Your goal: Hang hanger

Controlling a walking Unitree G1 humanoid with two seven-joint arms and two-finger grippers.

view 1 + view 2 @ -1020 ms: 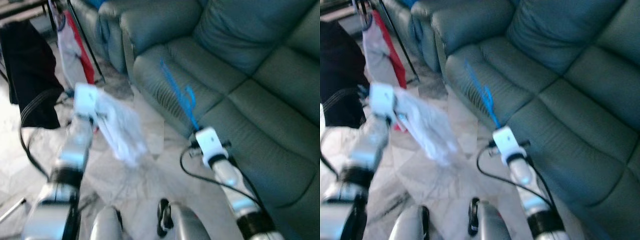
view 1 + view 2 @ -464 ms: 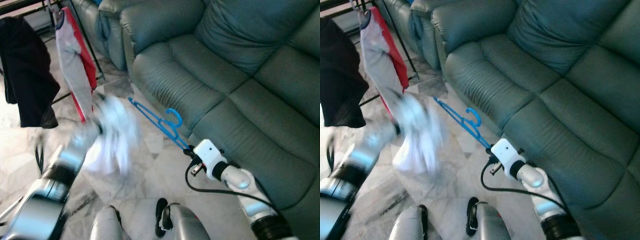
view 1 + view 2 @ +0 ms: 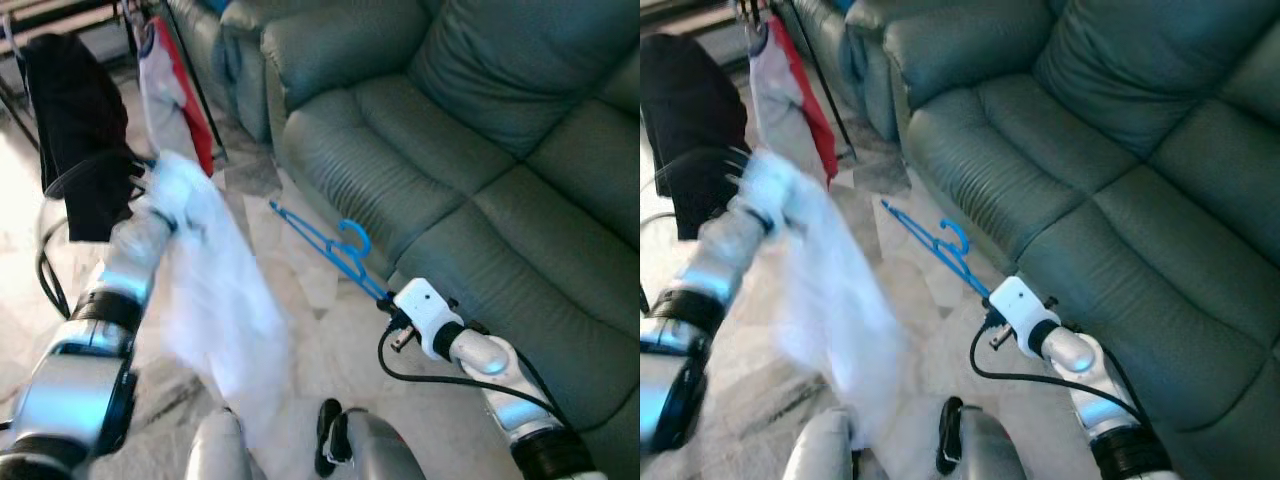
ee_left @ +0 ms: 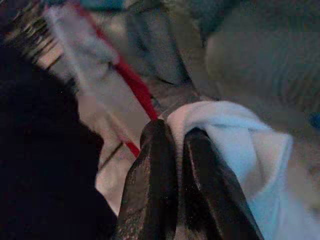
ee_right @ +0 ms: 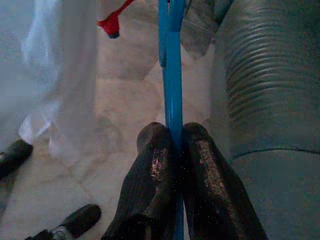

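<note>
A blue plastic hanger (image 3: 330,250) sticks out from my right gripper (image 3: 385,297), which is shut on its bar just in front of the sofa; the right wrist view shows the fingers (image 5: 155,170) clamped on the blue bar (image 5: 172,90). My left gripper (image 3: 165,190) is raised at the left and shut on a white garment (image 3: 220,310), which hangs down toward the floor. In the left wrist view the white cloth (image 4: 235,145) is pinched between the black fingers (image 4: 155,165).
A grey-green sofa (image 3: 480,150) fills the right and back. A clothes rack at the far left holds a black garment (image 3: 80,130) and a red-and-white one (image 3: 175,95). The floor (image 3: 300,300) is marble tile; my own feet (image 3: 330,450) show at the bottom.
My left arm still holds the white garment at about the same height. The right gripper still holds the hanger at about the same place. The camera has shifted slightly.
</note>
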